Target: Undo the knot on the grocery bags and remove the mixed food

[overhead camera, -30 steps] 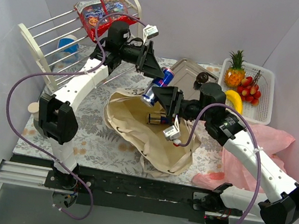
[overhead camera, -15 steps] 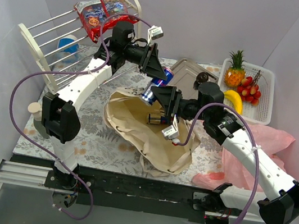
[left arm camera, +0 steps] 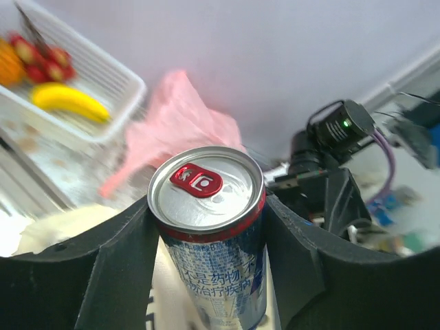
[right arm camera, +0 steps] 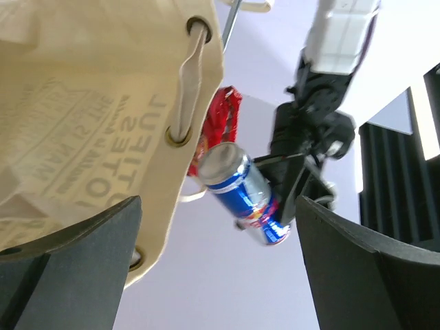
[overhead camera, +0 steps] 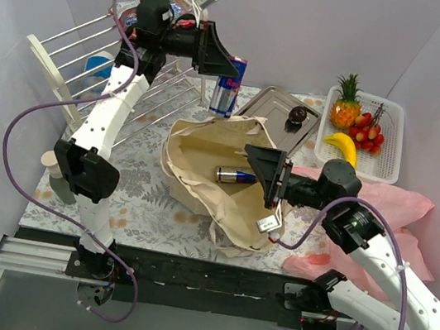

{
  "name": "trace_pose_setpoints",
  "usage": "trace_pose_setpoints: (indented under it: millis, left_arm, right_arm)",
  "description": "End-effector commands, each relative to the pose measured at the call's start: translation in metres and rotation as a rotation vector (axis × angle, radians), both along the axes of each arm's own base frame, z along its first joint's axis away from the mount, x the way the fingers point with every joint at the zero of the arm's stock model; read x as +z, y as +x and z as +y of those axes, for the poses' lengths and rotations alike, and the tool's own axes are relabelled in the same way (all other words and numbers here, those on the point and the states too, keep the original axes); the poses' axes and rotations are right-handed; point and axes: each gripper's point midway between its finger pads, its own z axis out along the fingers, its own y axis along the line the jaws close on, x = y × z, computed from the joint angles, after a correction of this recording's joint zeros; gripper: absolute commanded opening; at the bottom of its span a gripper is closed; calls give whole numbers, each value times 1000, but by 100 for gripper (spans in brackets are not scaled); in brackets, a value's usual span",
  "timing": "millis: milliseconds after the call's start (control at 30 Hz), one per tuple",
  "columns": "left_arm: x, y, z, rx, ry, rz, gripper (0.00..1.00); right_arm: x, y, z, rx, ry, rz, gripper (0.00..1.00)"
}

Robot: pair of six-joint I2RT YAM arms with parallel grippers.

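Note:
My left gripper (overhead camera: 228, 72) is shut on a blue drink can (overhead camera: 229, 85) and holds it upright in the air, above the back edge of the beige canvas tote (overhead camera: 200, 183). In the left wrist view the can (left arm camera: 206, 189) fills the gap between the fingers. A second blue can (overhead camera: 235, 175) lies inside the open tote. My right gripper (overhead camera: 266, 171) is open at the tote's right rim; the tote's eyelet edge (right arm camera: 103, 117) lies beyond one finger. The pink plastic bag (overhead camera: 402, 206) lies crumpled at the right. Pineapple (overhead camera: 346, 103), banana (overhead camera: 343, 144) and red fruits (overhead camera: 367, 128) are in the white basket (overhead camera: 391, 159).
A white wire rack (overhead camera: 60, 64) stands at the back left, with a red-edged snack packet (overhead camera: 125, 12) on top and a blue-and-white tub (overhead camera: 97, 70) behind it. A metal tray (overhead camera: 271, 106) with a dark round object (overhead camera: 297, 114) sits behind the tote.
My left gripper has taken the can from my right gripper, carried it up and back and turned it upright. My right gripper has drawn back to the right, and the tote's mouth lies wider open.

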Motion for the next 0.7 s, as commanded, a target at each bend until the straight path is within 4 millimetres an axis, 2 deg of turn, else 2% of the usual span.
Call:
trace_pose_setpoints:
  millis: [0,33,67,100,133,200,300,333,367,400,433,467,500,567,600,633,667]
  left_arm:
    - [45,26,19,281,4,-283,0]
    - [41,35,22,326,25,-341,0]
    - [39,53,29,439,52,-383,0]
    - [49,52,37,498,53,-443,0]
    - [34,62,41,552,80,-454,0]
    - [53,75,58,698,64,-583,0]
    - [41,99,75,837,123,-662,0]
    - [37,98,80,862,131,-674,0]
    - [14,105,83,875,162,-693,0]
    - [-1,106,85,890,178,-703,0]
    - [9,93,91,912,145,-753,0]
    - [18,91,94,939,99,-843,0]
    - [-27,92,92,925,147,-813,0]
    - [-26,88,99,990,116,-876,0]
    - [-44,90,102,1006,138,-861,0]
    - [-50,93,105,1026,150,-863,0]
    - [-51,95,107,1042,144,-882,0]
  right_arm:
    - [-18,10,-17,-117,13,97,99]
    - [-21,15,-21,-154,14,109,99]
    - [-22,17,-24,-176,24,138,99]
    - [-23,20,-25,-192,27,150,99]
    - [-24,24,-29,-226,30,162,99]
    - [-27,28,-32,-255,36,192,99]
    - [-32,33,-35,-288,27,211,99]
    - [-33,34,-36,-297,28,211,99]
    - [-34,34,-35,-299,27,212,99]
    - [-34,35,-35,-301,26,216,99]
    - [-34,36,-36,-310,29,218,99]
    - [-34,38,-35,-314,34,224,99]
    - [-29,39,-34,-317,50,229,99]
    - [-26,43,-28,-325,71,284,99]
    - [-28,45,-25,-327,67,316,99]
    - [-16,46,-24,-331,96,371,99]
    - [-22,52,-17,-337,88,431,99]
